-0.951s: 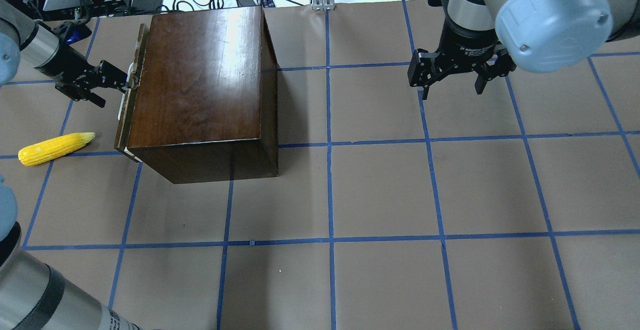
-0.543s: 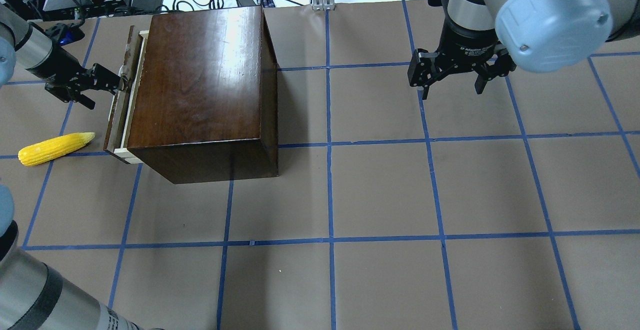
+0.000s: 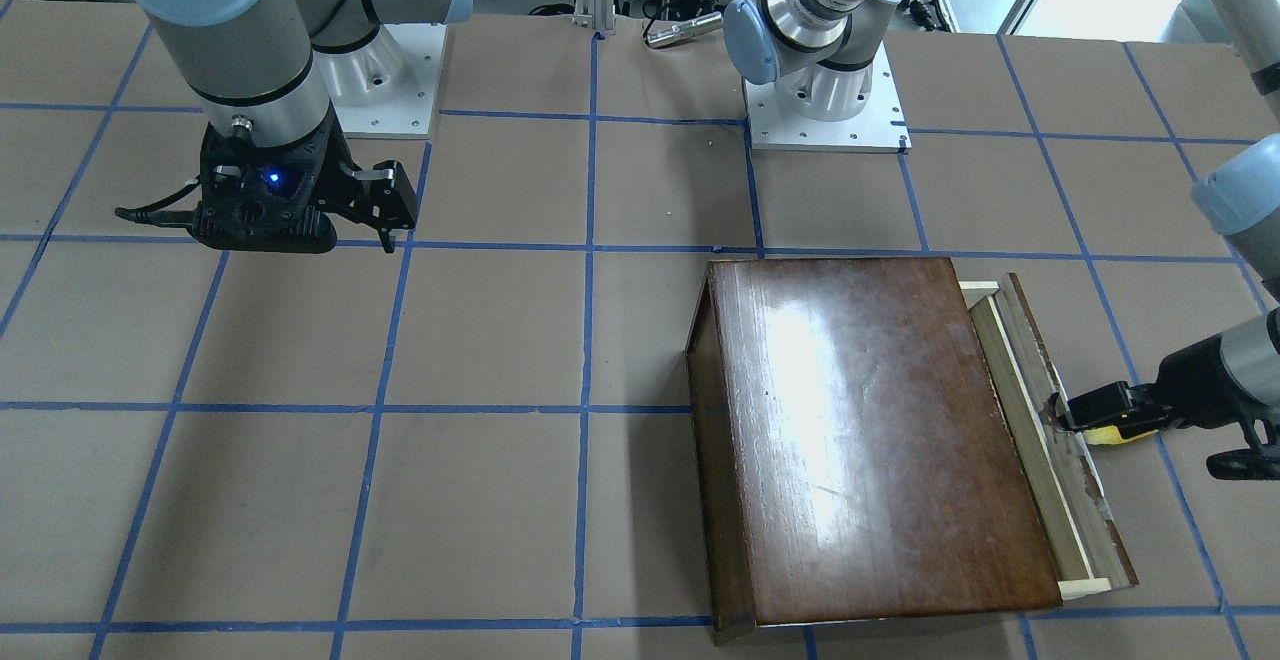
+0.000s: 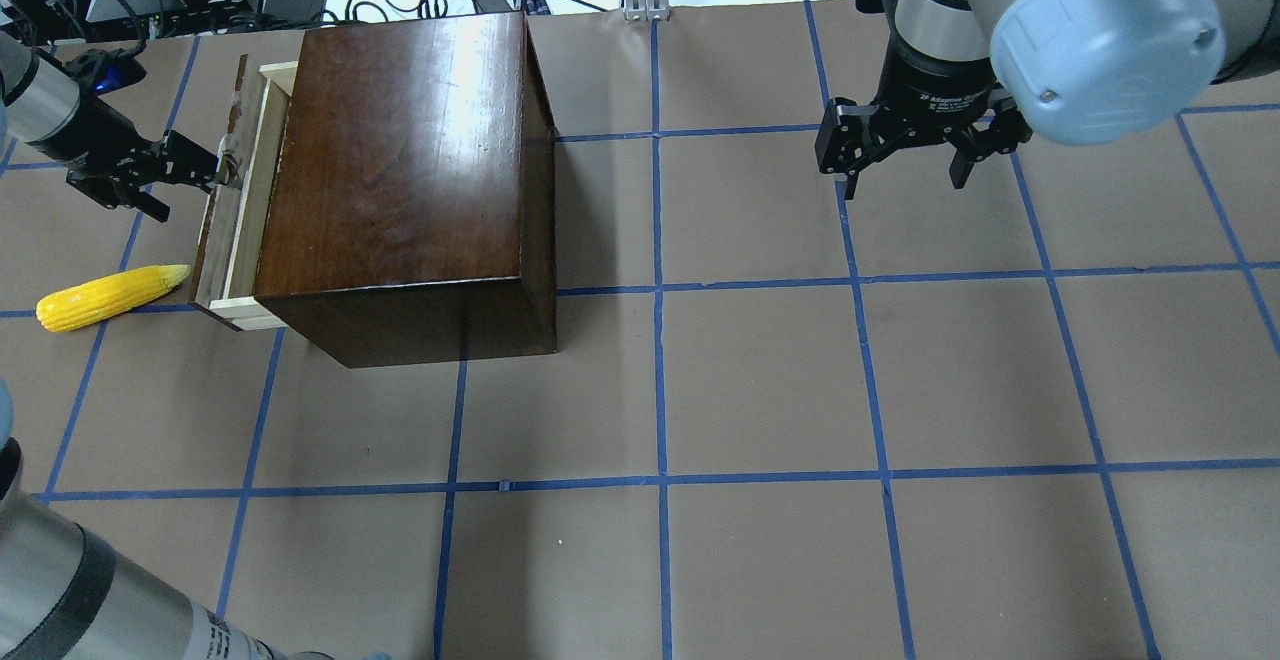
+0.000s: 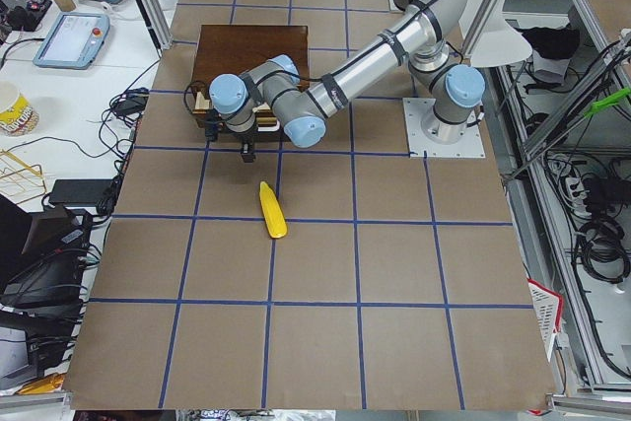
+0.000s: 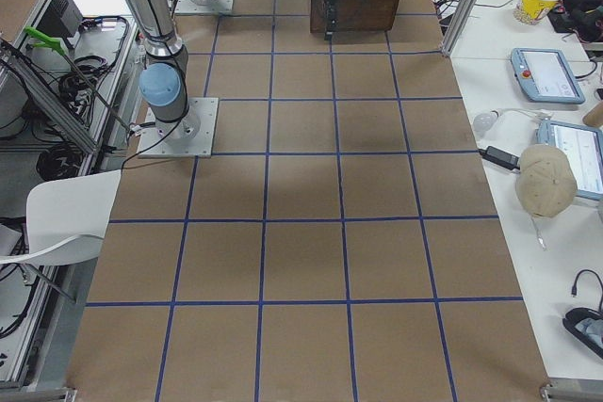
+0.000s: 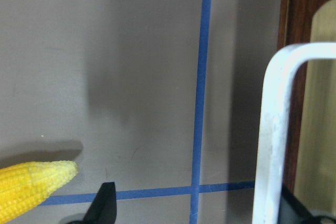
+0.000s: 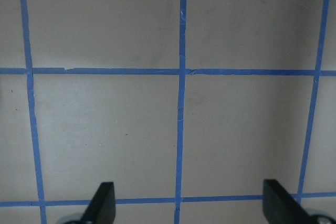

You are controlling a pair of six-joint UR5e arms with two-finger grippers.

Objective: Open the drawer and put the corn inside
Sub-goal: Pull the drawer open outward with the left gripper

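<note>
Bright yellow tapered corn cob [image 4: 112,297] loose on the brown desk [image 4: 760,380], near the pale-wood drawer [image 4: 262,190], partly out of the dark-brown box [image 4: 400,160]. Left claw [image 4: 188,183] wide, one finger [image 7: 295,209] hooked behind the white handle [image 7: 270,129] for pulling. Beyond, right claw [image 4: 905,180] wide, empty, parked clear.

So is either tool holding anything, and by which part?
Nothing is clamped. The open left tool hooks one finger behind the white handle of the drawer; the right tool hangs open, empty.
</note>
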